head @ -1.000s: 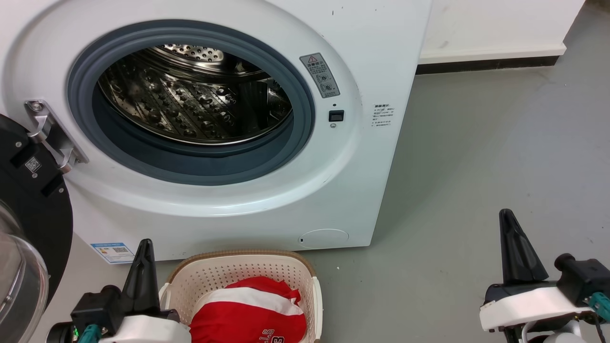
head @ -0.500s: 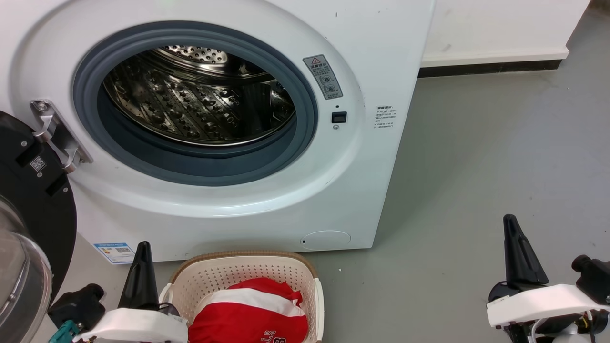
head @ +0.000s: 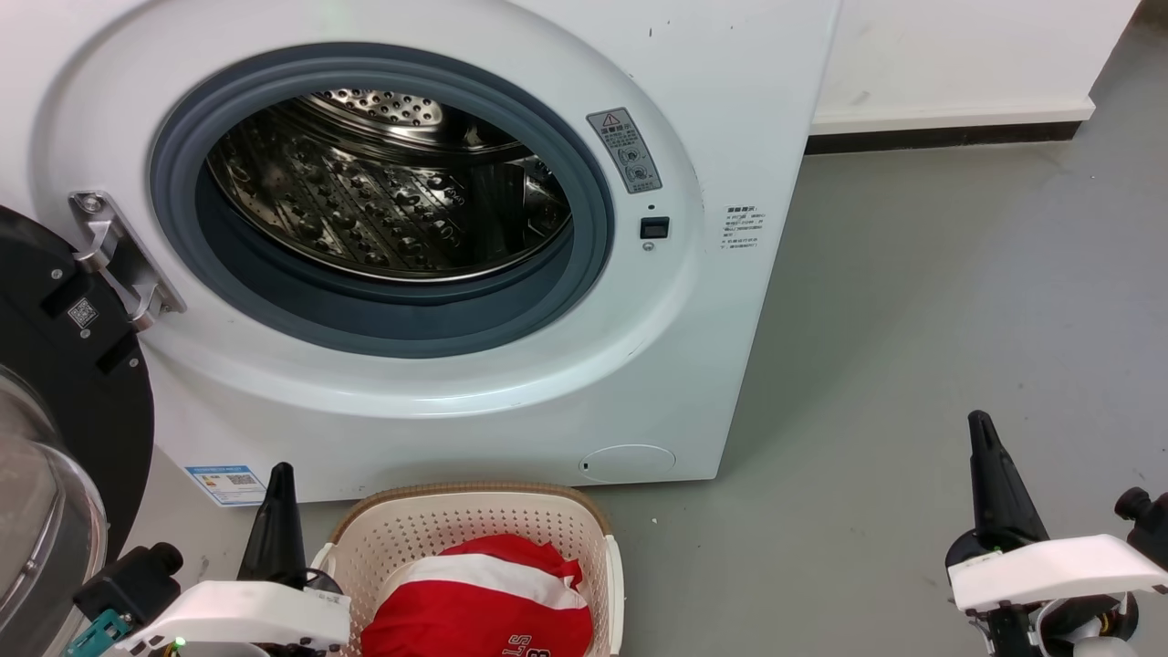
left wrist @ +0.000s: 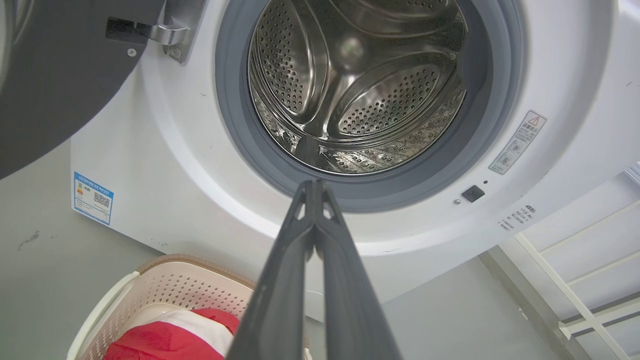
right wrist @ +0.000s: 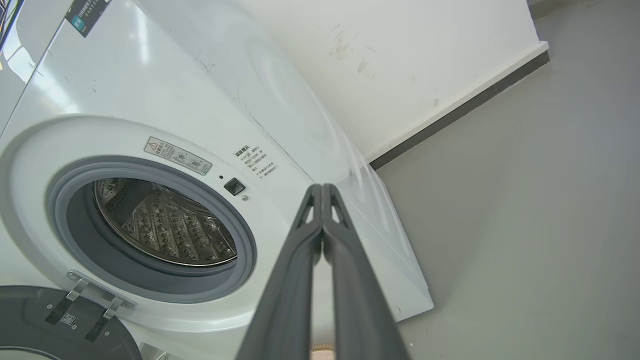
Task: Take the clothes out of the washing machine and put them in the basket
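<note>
The washing machine (head: pixel 511 392) stands with its door (head: pixel 64 365) swung open to the left. Its steel drum (head: pixel 383 201) shows bare metal in the head view and in the left wrist view (left wrist: pixel 350 90). Below the porthole, the basket (head: pixel 429 534) on the floor holds red clothes (head: pixel 474 607) with a white stripe and white lettering. My left gripper (head: pixel 280 473) is shut just left of the basket, fingers pointing at the machine. In its wrist view the left gripper (left wrist: pixel 315 184) points at the porthole's lower rim, with the basket (left wrist: pixel 165 280) and clothes (left wrist: pixel 165 342) below. My right gripper (head: pixel 981 422) is shut over the floor, far right.
Grey floor (head: pixel 912 301) stretches right of the machine to a white wall with a dark skirting (head: pixel 949 137). In the right wrist view the right gripper (right wrist: pixel 320 187) points at the machine's front right corner (right wrist: pixel 310 165). The door's glass bowl (head: pixel 36 511) bulges at the far left.
The head view has shifted slightly, so the machine sits a bit further right. Both grippers have sunk a little toward the bottom edge, still shut. The clothes in the basket have not moved.
</note>
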### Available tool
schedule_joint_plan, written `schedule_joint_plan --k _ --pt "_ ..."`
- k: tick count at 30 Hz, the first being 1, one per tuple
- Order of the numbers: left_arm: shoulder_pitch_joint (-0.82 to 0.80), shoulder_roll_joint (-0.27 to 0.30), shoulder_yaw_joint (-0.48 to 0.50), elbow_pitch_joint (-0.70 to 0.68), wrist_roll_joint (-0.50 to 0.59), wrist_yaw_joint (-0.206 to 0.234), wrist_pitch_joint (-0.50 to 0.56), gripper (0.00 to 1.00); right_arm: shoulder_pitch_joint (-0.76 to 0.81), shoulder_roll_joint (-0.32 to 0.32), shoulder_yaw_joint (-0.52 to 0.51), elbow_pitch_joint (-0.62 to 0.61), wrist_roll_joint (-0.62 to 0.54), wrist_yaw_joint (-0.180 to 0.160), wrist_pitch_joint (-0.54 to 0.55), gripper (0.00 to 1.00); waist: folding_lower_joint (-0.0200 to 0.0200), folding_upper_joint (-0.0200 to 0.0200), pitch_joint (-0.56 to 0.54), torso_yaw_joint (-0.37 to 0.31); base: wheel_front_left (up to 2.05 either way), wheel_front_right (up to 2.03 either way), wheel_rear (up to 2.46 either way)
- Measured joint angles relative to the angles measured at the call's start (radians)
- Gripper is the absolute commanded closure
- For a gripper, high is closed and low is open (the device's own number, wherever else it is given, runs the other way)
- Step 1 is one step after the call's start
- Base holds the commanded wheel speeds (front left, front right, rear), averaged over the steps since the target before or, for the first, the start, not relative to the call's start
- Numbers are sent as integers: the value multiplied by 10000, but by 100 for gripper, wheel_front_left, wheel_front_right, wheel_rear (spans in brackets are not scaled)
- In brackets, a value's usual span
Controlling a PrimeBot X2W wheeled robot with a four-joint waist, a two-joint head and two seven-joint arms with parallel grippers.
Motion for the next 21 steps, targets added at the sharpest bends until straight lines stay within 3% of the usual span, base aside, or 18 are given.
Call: schedule_joint_plan --k 21 --pt "-365 2 12 410 -2913 -127 698 100 -163 -59 -71 288 2892 0 660 100 0 0 -100 107 0 0 0"
